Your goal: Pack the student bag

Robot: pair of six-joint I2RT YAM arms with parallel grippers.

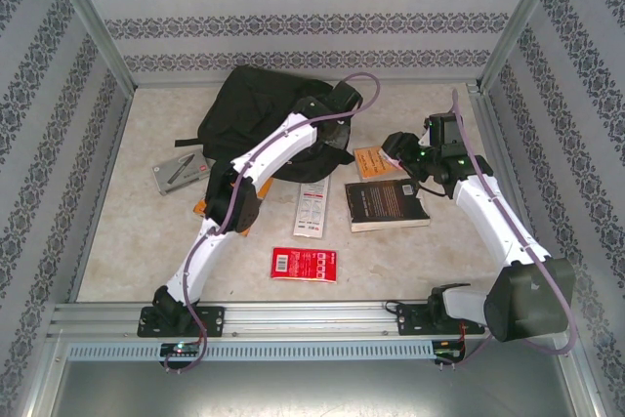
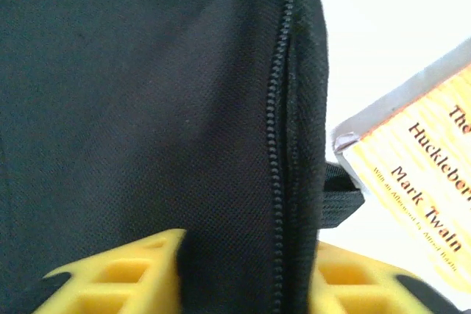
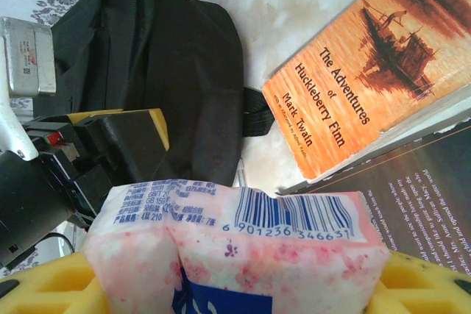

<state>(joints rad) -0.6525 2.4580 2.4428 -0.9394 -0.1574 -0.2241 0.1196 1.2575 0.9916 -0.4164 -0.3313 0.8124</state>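
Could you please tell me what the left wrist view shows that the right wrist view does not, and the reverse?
Left wrist, not right wrist: the zipper teeth up close, with that fold of fabric between the yellow fingers of the left end effector. Right wrist, not left wrist: a pink tissue pack with a barcode clamped in the right end effector, a dark-covered book, and the left arm's grey wrist camera at the upper left. Both: the black student bag, its strap loop, and the orange Huckleberry Finn paperback beside it.

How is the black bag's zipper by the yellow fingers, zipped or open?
Open, on the visible stretch: the student bag's zipper teeth run in a single unmeshed row in the left wrist view. Elsewhere, cannot tell.
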